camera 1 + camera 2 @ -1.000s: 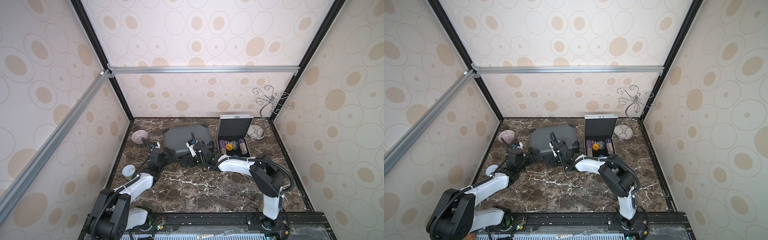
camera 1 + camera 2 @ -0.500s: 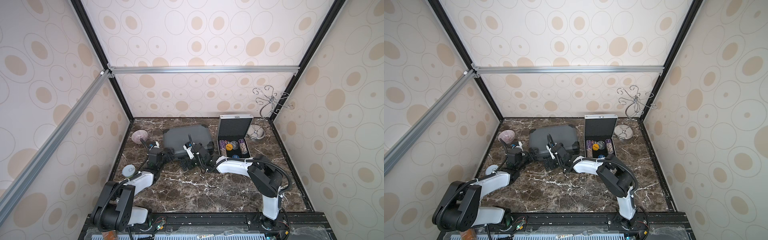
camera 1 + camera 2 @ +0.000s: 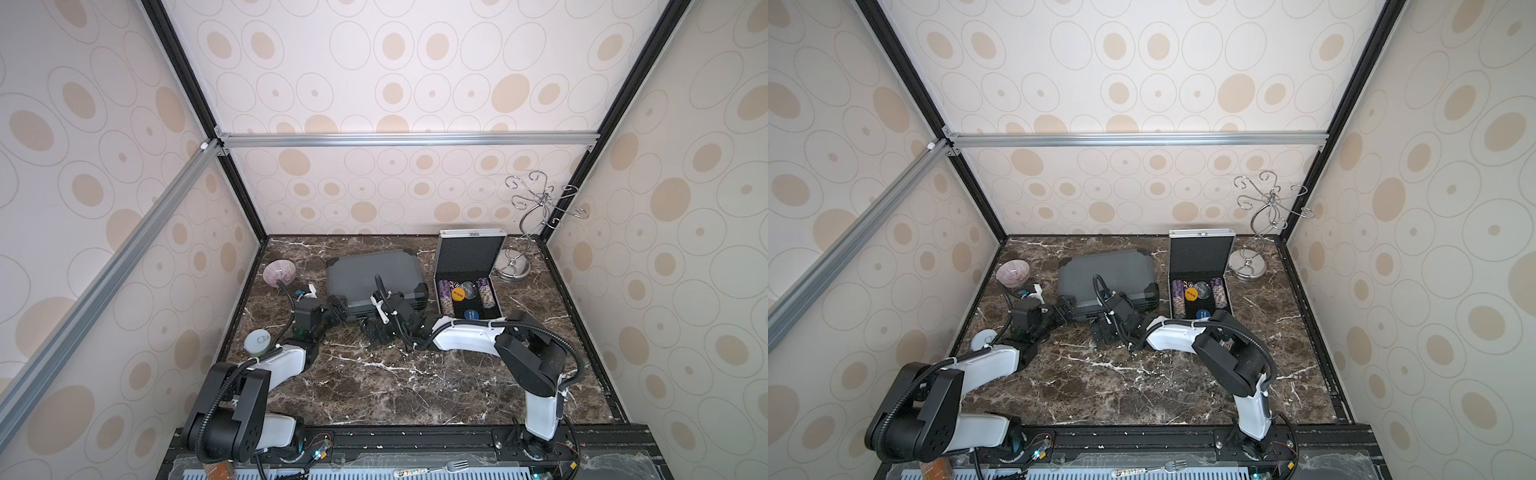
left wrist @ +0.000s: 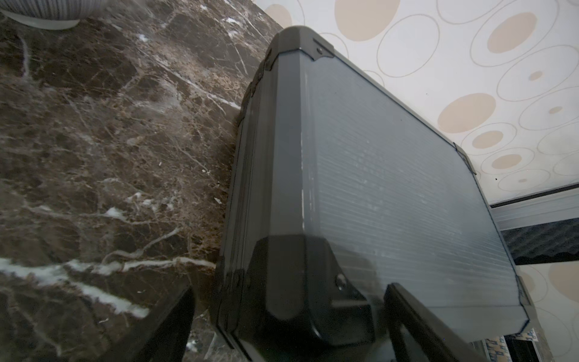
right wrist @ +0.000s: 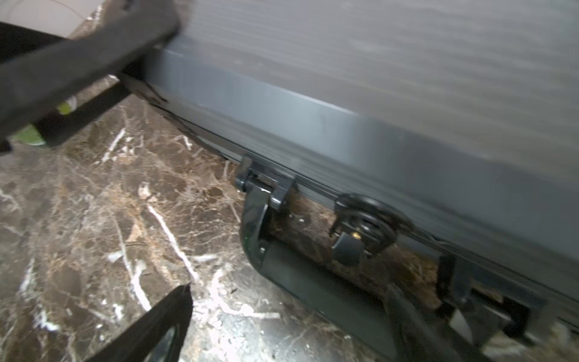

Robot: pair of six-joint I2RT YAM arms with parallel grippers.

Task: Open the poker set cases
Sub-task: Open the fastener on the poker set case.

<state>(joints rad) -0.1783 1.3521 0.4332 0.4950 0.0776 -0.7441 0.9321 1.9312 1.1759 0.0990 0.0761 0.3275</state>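
The larger dark grey case (image 3: 374,272) lies flat with its lid down, in both top views (image 3: 1106,274). My left gripper (image 3: 338,309) is open and straddles its near left black corner (image 4: 300,282); one finger (image 4: 169,326) is over the table, the other (image 4: 416,319) over the lid. My right gripper (image 3: 376,330) stands open at the front edge, with the black handle (image 5: 313,282) running between its fingers (image 5: 150,329), beside a latch (image 5: 360,225). The smaller silver case (image 3: 469,266) stands open at the right with chips inside.
A purple bowl (image 3: 279,272) sits at the back left and a white round lid (image 3: 257,341) by the left wall. A chrome hook stand (image 3: 515,266) is in the back right corner. A fork (image 3: 455,465) lies on the front rail.
My left arm has hardly moved at the dark case's near left corner, which still sits between its fingers. The right gripper has barely shifted by the handle. The dark case's lid stays down.
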